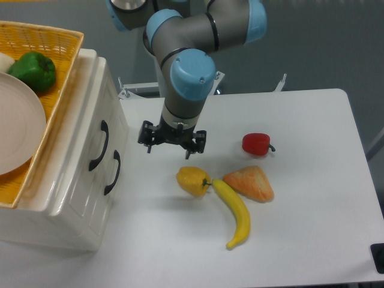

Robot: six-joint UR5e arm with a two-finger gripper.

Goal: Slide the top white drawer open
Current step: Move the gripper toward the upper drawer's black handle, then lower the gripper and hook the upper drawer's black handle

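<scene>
Far left of frame: yellow wicker basket [67, 57] sits on top of the glossy white plastic drawer cabinet [72, 204], holding a green bell pepper [33, 71], a white round plate [18, 129] and a pale object at the top-left edge, too cropped to identify. Below the basket, on the cabinet's right-facing front, the top white drawer [90, 129] looks shut; its curved black handle [99, 146] runs roughly vertical in frame, with the second matching white drawer front's black handle [113, 173] just beside it, lower right. Centre: two-finger gripper [172, 144] hangs above the white table [312, 228], fingers spread wide, empty. The top handle lies to its left at about the same height, near but apart; likely it must travel left and close across the handle's long axis. Right of the gripper: yellow bell pepper [192, 181], yellow banana [234, 213], orange wedge-shaped food piece [250, 183], red bell pepper [257, 144], none in any container.
</scene>
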